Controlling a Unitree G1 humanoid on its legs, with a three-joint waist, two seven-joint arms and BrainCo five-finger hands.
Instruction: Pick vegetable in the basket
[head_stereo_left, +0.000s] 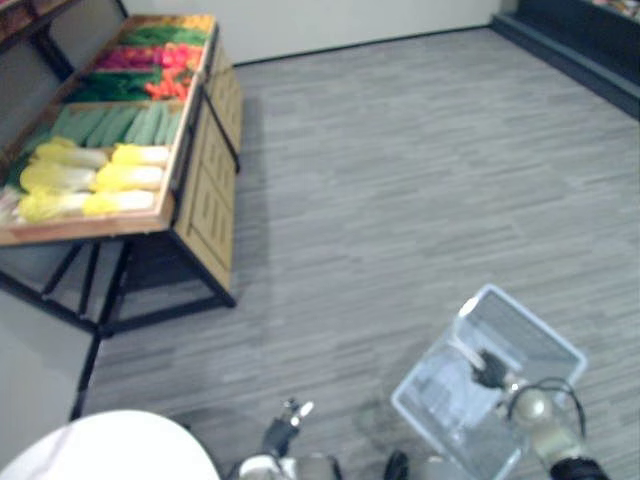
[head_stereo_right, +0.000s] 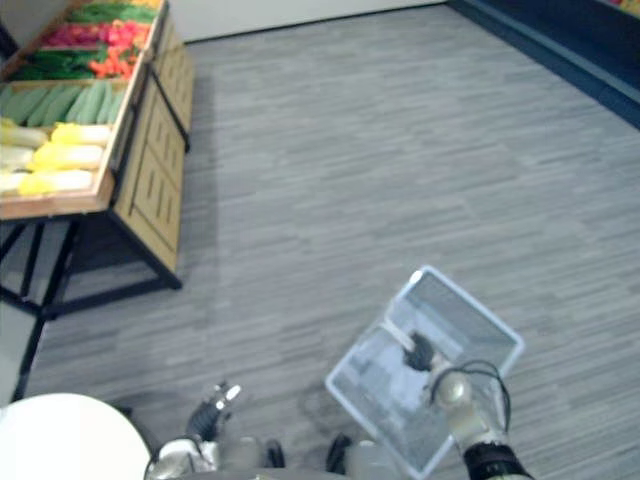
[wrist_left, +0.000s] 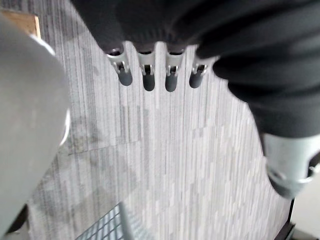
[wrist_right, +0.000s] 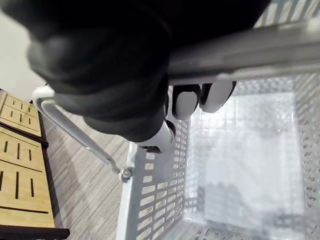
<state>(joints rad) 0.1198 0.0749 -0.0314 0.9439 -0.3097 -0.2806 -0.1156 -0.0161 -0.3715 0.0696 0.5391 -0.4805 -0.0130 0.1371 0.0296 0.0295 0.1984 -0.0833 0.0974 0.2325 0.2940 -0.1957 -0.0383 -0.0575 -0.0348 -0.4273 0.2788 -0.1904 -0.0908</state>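
Translucent white plastic basket (head_stereo_left: 535, 338) hanging above grey striped floor (head_stereo_left: 400, 150), its grey handle (wrist_right: 260, 47) clenched in right robot hand (head_stereo_left: 492, 372). Left robot hand (wrist_left: 145, 30) low beside, fingers (wrist_left: 148, 80) straight and released, grasping nothing. Yellow cabbages (head_stereo_left: 120, 180), green cucumbers (head_stereo_left: 120, 125) and red vegetables (head_stereo_left: 150, 57) lying on wooden table (head_stereo_left: 212, 190), well apart from basket

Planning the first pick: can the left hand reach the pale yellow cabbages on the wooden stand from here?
Probably not. The left hand hangs low, and open grey floor separates it from the pale yellow cabbages on the wooden stand. Nothing blocks the way.
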